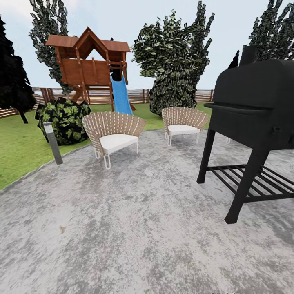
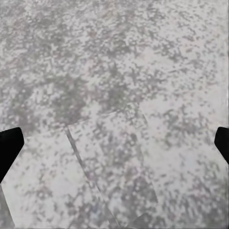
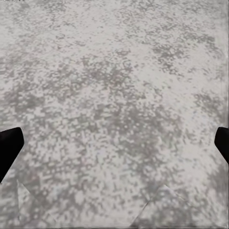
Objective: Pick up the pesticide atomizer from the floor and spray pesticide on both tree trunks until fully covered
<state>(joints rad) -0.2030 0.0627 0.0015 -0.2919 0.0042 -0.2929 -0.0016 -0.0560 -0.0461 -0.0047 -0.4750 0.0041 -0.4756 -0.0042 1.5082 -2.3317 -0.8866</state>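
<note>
Head view, left to right. A near-black tree [image 1: 14, 87] stands at the far left on the green lawn [image 1: 16, 151]. A grey bollard light [image 1: 53, 143] sits at the edge of the mottled grey paved floor [image 1: 122, 228], just in front of a leafy bush [image 1: 65, 118]. Behind it rises a wooden playhouse [image 1: 87, 61] with a blue slide [image 1: 121, 96], backed by a slatted brown fence [image 1: 139, 96]. Two wicker chairs with white cushions follow: the nearer chair [image 1: 112, 134] and the farther chair [image 1: 183, 122], the latter before a large shrub-like tree [image 1: 175, 61]. A black barbecue grill [image 1: 253, 122] occupies the right.

Pesticide atomizer and grey-beige trunks: not sighted from here.

Left pincer [image 2: 114, 143]: fingers spread wide, released, over bare paving. Right pincer [image 3: 114, 143]: likewise released, over paving.
</note>
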